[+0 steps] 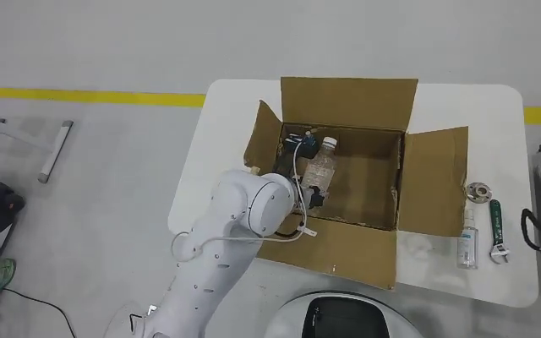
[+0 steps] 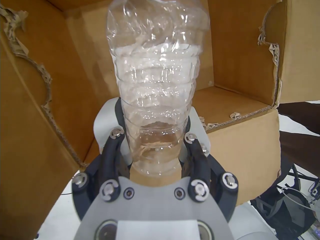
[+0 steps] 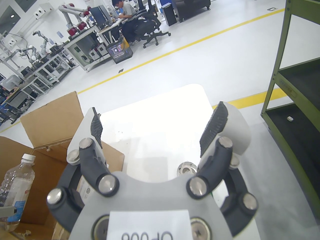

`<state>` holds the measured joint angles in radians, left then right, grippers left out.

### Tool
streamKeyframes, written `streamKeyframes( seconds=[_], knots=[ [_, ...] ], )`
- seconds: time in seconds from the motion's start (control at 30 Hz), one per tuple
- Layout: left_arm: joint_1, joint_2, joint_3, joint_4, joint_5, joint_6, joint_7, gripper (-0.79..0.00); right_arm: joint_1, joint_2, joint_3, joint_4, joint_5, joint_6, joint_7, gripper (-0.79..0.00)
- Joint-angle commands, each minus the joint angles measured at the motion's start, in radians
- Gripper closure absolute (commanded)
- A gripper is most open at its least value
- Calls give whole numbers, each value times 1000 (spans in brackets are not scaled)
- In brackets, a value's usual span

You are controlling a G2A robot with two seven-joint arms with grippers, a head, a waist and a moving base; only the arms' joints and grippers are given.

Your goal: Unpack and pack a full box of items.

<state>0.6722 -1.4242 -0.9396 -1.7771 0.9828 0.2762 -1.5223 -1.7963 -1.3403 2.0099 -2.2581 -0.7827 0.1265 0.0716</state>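
Left pincer: clamped low on bottle inside box.
Right pincer: spread, empty.
Advice: lower bottle into box, then let go.

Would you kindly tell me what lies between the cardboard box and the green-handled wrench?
In the top view, a small clear bottle lies on the table between them.

clear capped bottle, over open cardboard box
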Motion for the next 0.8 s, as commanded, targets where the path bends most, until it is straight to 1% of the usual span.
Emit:
streamKeyframes(
  seconds=[0.0, 0.07, 0.13, 0.37, 0.5, 0.67, 0.77],
  knots=[
    [20, -3, 13, 13, -4, 11, 50, 0, 3, -1, -8, 7, -11, 5, -2, -785],
    [20, -10, 27, 31, -43, 32, 70, 0, 6, -1, -13, 13, -30, 14, 2, -785],
    [4, -19, 43, 71, -60, 59, 94, 0, 13, -1, -17, 17, -35, 21, 4, -785],
    [-72, -49, 74, 216, -102, 168, 147, 0, 16, -3, -14, 21, -38, 41, 9, -785],
    [-110, -62, 69, 347, -116, 228, 206, 0, 11, -5, -14, 22, -36, 48, 11, -785],
    [-150, -81, 103, 465, -119, 246, 224, 0, 7, -7, -13, 17, -45, 48, 11, -785],
    [-163, -89, 115, 504, -119, 254, 233, 0, 6, -8, -13, 15, -49, 51, 12, -785]
  ],
)
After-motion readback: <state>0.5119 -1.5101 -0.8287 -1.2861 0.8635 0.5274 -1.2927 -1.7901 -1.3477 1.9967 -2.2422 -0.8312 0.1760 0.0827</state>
